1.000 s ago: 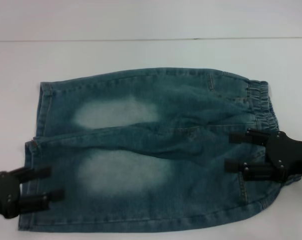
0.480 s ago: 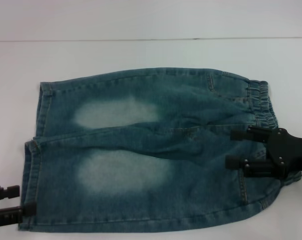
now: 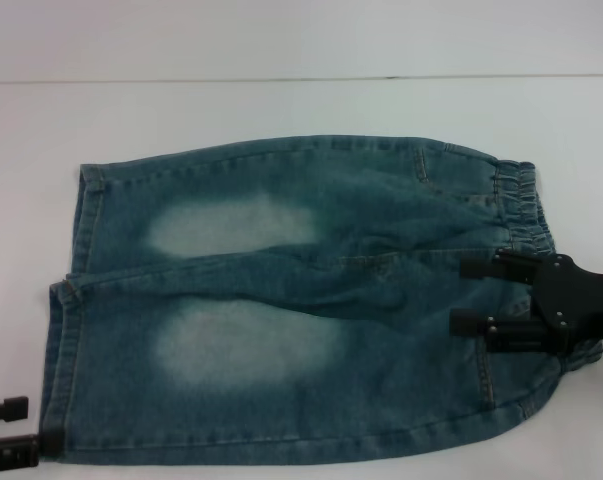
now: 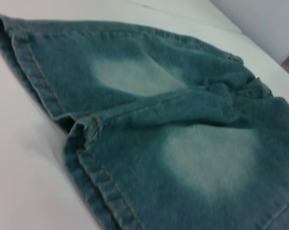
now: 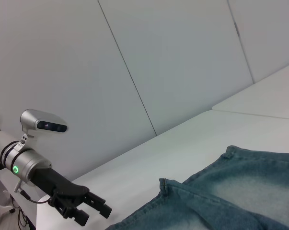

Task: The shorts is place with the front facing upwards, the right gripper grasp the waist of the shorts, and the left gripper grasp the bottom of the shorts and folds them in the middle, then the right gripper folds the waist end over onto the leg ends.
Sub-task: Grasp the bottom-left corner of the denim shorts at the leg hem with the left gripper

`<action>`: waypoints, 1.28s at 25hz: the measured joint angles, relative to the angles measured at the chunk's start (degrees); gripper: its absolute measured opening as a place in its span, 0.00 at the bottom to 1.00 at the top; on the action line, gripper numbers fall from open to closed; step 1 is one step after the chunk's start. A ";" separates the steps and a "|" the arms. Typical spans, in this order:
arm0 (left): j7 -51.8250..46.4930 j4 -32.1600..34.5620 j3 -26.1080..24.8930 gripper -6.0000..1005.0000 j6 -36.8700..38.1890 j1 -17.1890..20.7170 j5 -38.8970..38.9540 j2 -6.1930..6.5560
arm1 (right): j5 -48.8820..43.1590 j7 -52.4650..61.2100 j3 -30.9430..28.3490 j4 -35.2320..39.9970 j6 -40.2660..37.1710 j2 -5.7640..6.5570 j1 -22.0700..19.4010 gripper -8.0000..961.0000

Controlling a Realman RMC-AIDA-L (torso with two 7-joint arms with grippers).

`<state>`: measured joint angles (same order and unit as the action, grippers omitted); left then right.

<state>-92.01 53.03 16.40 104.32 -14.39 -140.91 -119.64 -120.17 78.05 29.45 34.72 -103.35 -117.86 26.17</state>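
The denim shorts (image 3: 281,300) lie flat on the white table, front up. The ruffled waist of the shorts (image 3: 526,205) is at the right. The bottom of the shorts, the two hemmed leg ends (image 3: 76,260), is at the left and shows close up in the left wrist view (image 4: 82,124). My right gripper (image 3: 459,296) hovers open over the denim just inside the waistband, holding nothing. My left gripper (image 3: 23,427) is open at the table's front left, beside the near leg's hem corner. The right wrist view shows the left gripper (image 5: 94,211) just off the hems (image 5: 166,184).
The white table (image 3: 281,105) extends beyond the shorts to the back and to both sides. A pale wall (image 5: 158,57) rises behind it. The near edge of the shorts lies close to the table's front.
My left gripper has drawn back off the near leg, moving left and toward the front corner. The right gripper has barely moved. The shorts lie as before.
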 joint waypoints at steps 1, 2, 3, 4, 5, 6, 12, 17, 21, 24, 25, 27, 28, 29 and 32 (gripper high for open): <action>-0.17 0.00 0.10 0.91 -0.01 -0.19 -0.64 -0.03 | 0.00 0.00 0.00 0.00 0.03 0.00 0.06 0.97; -0.36 0.00 0.22 0.91 -0.04 -0.46 -1.39 -0.10 | 0.00 0.00 0.00 0.00 0.08 0.00 0.10 0.97; -0.47 0.00 0.25 0.91 -0.06 -0.74 -2.04 -0.22 | 0.00 0.00 0.00 0.00 0.13 0.00 0.11 0.97; -0.57 -0.01 0.27 0.91 -0.06 -0.98 -2.63 -0.37 | 0.00 0.00 0.00 0.00 0.22 0.00 0.11 0.97; -0.59 -0.01 0.33 0.91 -0.05 -1.14 -2.88 -0.50 | 0.01 0.00 0.00 0.00 0.36 0.00 0.11 0.97; -0.60 -0.01 0.45 0.91 -0.05 -1.23 -3.02 -0.60 | 0.04 0.00 0.00 0.00 0.61 0.00 0.11 0.97; -0.62 0.02 1.03 0.91 2.53 -1.77 -2.99 -0.70 | -0.10 -0.02 -0.01 -0.18 1.09 0.00 0.04 0.97; -0.56 0.29 0.69 0.91 3.00 -1.96 -2.81 -0.43 | 0.00 -0.04 0.00 -0.13 1.13 0.00 -0.07 0.97; -0.71 2.57 0.42 0.91 1.99 -1.49 -2.87 -0.51 | 0.06 -0.07 0.00 -0.07 1.14 0.00 -0.19 0.97; -1.16 3.15 0.63 0.91 1.73 -1.35 -3.10 -0.65 | 0.08 -0.30 -0.01 -0.12 1.17 0.00 -0.36 0.97; -1.30 3.12 0.74 0.91 1.67 -1.35 -3.14 -0.65 | 0.09 -0.40 -0.04 -0.17 1.19 0.00 -0.40 0.97; -1.43 3.05 0.92 0.91 1.25 -1.35 -3.15 -0.71 | 0.11 -0.50 -0.13 -0.22 1.23 -0.03 -0.40 0.97; -1.45 3.00 0.94 0.91 1.11 -1.35 -3.17 -0.73 | 0.11 -0.51 -0.16 -0.22 1.23 -0.04 -0.39 0.97; -1.48 2.92 0.97 0.91 1.11 -1.36 -3.20 -0.73 | 0.12 -0.52 -0.19 -0.22 1.24 -0.04 -0.38 0.97; -1.54 2.69 1.14 0.91 1.17 -1.58 -3.40 -0.85 | 0.12 -0.56 -0.34 -0.19 1.32 0.01 -0.43 0.97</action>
<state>-93.55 55.72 17.54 105.49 -15.97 -144.30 -120.48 -120.05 77.48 29.11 34.53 -102.03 -117.85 25.75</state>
